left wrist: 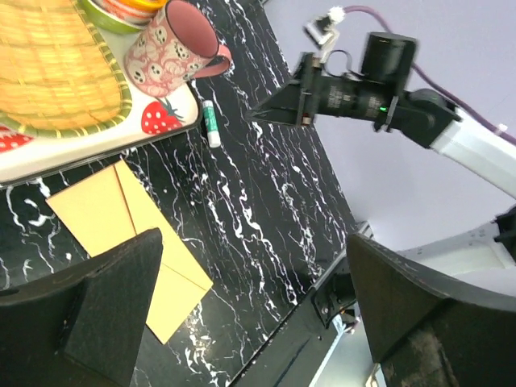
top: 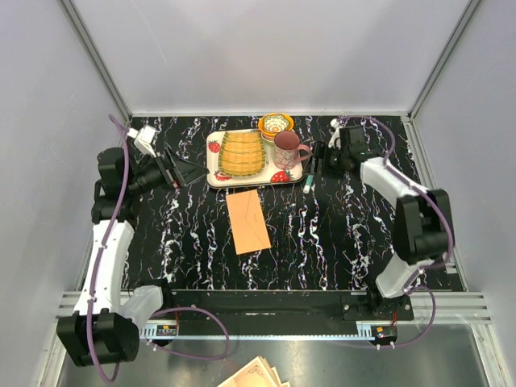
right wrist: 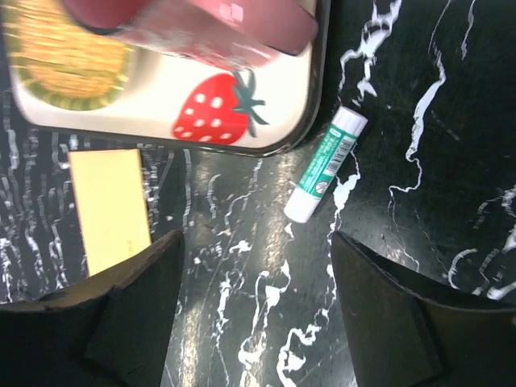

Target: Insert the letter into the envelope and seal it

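Envelope lies flat just beside the tray: light, thin, bendy, best pinched at an edge, perhaps the flap, hard to make out. Left gripper and right gripper gape, empty.

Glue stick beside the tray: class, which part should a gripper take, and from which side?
Take the green-labelled middle of the glue stick from straight above, jaws closing across its narrow width. It lies flat and slanted, one end near the tray rim, so a sideways approach looks awkward.
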Available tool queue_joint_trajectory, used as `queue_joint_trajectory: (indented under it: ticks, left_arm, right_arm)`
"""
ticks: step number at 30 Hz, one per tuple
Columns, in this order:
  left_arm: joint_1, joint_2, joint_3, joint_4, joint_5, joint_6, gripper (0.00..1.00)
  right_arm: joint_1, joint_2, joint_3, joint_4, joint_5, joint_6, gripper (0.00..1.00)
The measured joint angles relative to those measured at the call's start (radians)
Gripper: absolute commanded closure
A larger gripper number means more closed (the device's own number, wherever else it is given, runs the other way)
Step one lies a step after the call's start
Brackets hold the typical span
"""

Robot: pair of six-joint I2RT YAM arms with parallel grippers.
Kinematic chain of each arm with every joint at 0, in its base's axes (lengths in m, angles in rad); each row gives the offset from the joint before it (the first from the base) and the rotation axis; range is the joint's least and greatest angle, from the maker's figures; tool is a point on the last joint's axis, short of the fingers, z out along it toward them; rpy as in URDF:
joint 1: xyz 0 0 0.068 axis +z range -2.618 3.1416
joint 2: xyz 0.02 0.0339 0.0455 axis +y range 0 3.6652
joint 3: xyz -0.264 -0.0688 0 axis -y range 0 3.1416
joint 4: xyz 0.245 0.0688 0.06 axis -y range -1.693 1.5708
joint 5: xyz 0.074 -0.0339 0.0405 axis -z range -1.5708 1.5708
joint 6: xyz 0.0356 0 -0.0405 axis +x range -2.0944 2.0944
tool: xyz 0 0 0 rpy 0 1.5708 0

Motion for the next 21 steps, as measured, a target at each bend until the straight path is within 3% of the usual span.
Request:
queue_joint_trajectory:
  ticks: [5,12,17,21]
  left_arm:
    - [0.006,0.073,0.219,-0.282,-0.027,0.177,0.01]
    - [0.009,0.199,0.529,-0.639,-0.265,0.443,0.01]
    - [-0.022,0.154,0.523,-0.699,-0.457,0.570,0.01]
    - [-0.144,0.068,0.374,-0.678,-0.633,0.628,0.01]
  right_arm:
    - [-0.033,-0.224,-0.011,-0.064,-0.013,-0.045,0.16]
    - [-0.180,-0.439,-0.014,-0.210,-0.055,-0.097,0.02]
    - [-0.282,-0.591,-0.031,-0.354,-0.057,-0.127,0.00]
    - [-0.282,-0.767,-0.129,-0.416,-0.008,-0.121,0.00]
